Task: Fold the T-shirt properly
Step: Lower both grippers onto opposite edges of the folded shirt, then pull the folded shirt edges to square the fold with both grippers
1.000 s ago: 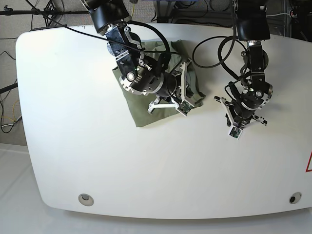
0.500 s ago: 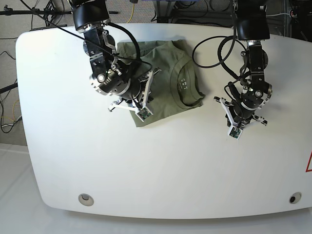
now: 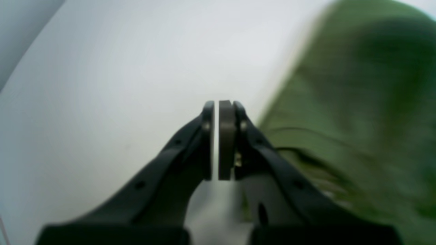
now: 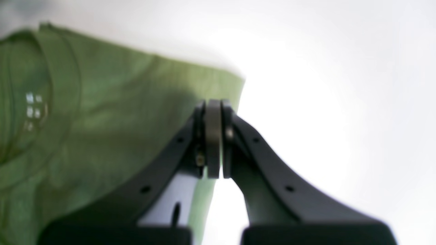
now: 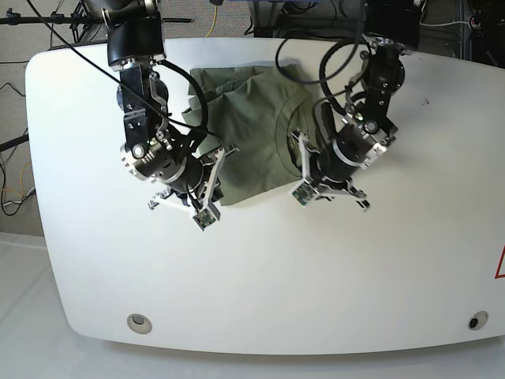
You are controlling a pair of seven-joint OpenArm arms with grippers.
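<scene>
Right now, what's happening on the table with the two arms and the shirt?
The olive-green T-shirt lies folded into a compact rectangle near the table's far edge. Both arms flank it: the right gripper hovers at one edge, the left gripper at the collar side. Both sets of fingers are shut and hold no cloth.

Base view: high overhead, facing down on the white round-cornered table [image 5: 260, 276]. Wrist views: low, close behind black fingers [image 3: 226, 136]. All share the olive-green cotton T-shirt [image 5: 252, 126].
</scene>
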